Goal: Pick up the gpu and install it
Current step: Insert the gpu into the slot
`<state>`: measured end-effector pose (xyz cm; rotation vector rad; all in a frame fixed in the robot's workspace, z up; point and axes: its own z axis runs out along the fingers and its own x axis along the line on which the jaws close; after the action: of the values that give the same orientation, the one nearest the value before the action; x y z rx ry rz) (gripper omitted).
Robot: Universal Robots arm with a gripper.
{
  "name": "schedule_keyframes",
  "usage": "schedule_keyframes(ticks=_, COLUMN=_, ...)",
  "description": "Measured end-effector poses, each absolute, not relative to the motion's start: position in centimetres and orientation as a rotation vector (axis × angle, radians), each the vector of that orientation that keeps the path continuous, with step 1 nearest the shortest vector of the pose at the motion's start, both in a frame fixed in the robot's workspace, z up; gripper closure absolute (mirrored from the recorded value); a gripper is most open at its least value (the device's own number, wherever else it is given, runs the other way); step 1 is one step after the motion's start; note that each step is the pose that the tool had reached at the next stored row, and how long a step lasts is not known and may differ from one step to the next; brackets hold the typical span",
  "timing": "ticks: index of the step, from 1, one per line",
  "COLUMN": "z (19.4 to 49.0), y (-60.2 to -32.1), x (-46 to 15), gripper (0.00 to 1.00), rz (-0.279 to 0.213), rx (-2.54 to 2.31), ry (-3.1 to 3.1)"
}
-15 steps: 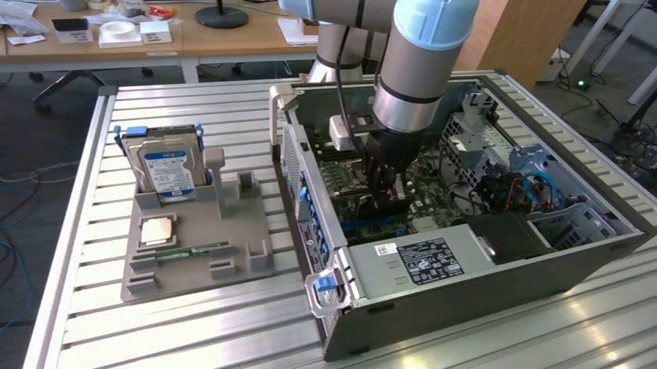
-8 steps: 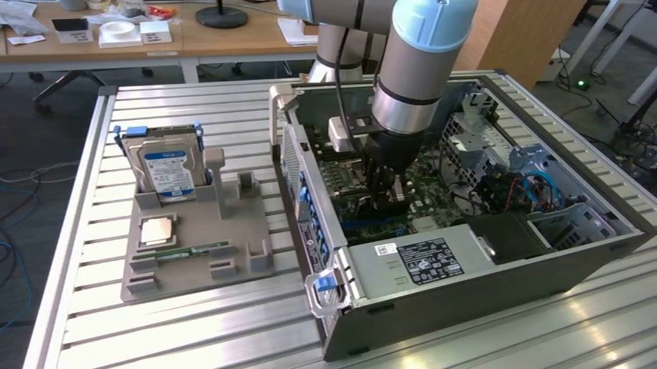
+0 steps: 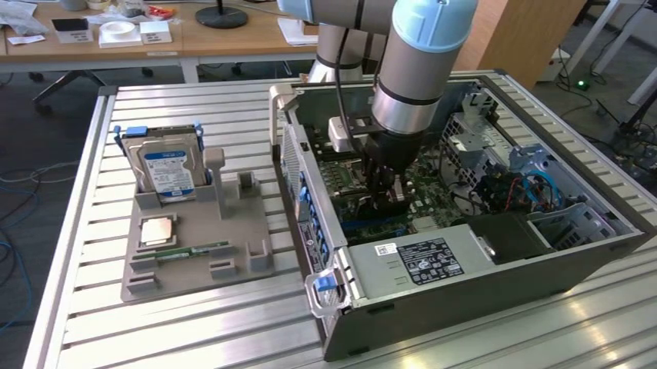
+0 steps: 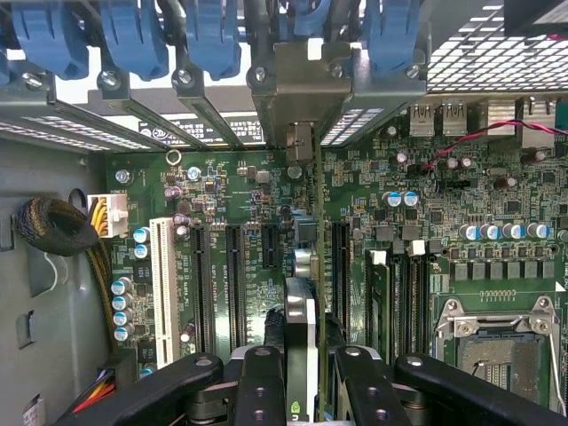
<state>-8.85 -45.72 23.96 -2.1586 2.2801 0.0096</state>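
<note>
My gripper [image 3: 387, 194] reaches down inside the open computer case [image 3: 575, 254], over the motherboard [image 3: 355, 173]. In the wrist view the gpu [image 4: 300, 311] appears edge-on as a thin card running between my two black fingers [image 4: 259, 382], and the gripper [image 4: 302, 377] is shut on it. Its metal end bracket [image 4: 300, 93] stands at the rear slot openings, under the blue latches [image 4: 213, 31]. The card lies along the expansion slots [image 4: 235, 275]; I cannot tell whether it is seated in one.
On the exterior view's left, a grey fixture tray [image 3: 231, 231] holds a silver hard drive with a blue label [image 3: 169, 171], a chip [image 3: 156, 231] and a green RAM stick [image 3: 195, 250]. The case holds a power supply [image 3: 426, 261], cables [image 3: 518, 188] and a CPU socket [image 4: 497, 355].
</note>
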Motion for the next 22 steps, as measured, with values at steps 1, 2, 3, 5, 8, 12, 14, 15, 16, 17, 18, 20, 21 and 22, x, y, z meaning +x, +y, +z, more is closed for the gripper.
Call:
schedule_keyframes(ticks=1, z=23.96, y=-45.72, x=-8.85, gripper=0.73, rz=0.010, rx=-2.159, ry=2.280)
schedule_keyframes(ticks=2, z=23.96, y=-45.72, x=-8.86, gripper=0.73, rz=0.010, rx=-2.159, ry=2.280)
schedule_keyframes(ticks=3, z=23.96, y=-45.72, x=-8.86, gripper=0.73, rz=0.010, rx=-2.159, ry=2.280)
schedule_keyframes(ticks=5, z=23.96, y=-45.72, x=-8.86, gripper=0.73, rz=0.010, rx=-2.159, ry=2.280)
schedule_keyframes(ticks=8, z=23.95, y=-45.72, x=-8.85, gripper=0.73, rz=0.010, rx=-2.159, ry=2.280)
schedule_keyframes(ticks=12, z=23.94, y=-45.72, x=-8.86, gripper=0.73, rz=0.010, rx=-2.159, ry=2.280)
schedule_keyframes(ticks=14, z=23.94, y=-45.72, x=-8.85, gripper=0.73, rz=0.010, rx=-2.159, ry=2.280)
schedule_keyframes(ticks=15, z=23.94, y=-45.72, x=-8.86, gripper=0.73, rz=0.010, rx=-2.159, ry=2.280)
schedule_keyframes(ticks=16, z=23.94, y=-45.72, x=-8.86, gripper=0.73, rz=0.010, rx=-2.159, ry=2.280)
schedule_keyframes(ticks=17, z=23.94, y=-45.72, x=-8.86, gripper=0.73, rz=0.010, rx=-2.158, ry=2.280)
schedule_keyframes(ticks=18, z=23.93, y=-45.71, x=-8.87, gripper=0.73, rz=0.011, rx=-2.158, ry=2.280)
schedule_keyframes(ticks=20, z=23.93, y=-45.72, x=-8.86, gripper=0.66, rz=0.010, rx=-2.158, ry=2.280)
schedule_keyframes(ticks=21, z=23.93, y=-45.72, x=-8.86, gripper=0.66, rz=0.010, rx=-2.158, ry=2.280)
schedule_keyframes(ticks=22, z=23.94, y=-45.72, x=-8.86, gripper=0.66, rz=0.010, rx=-2.158, ry=2.280)
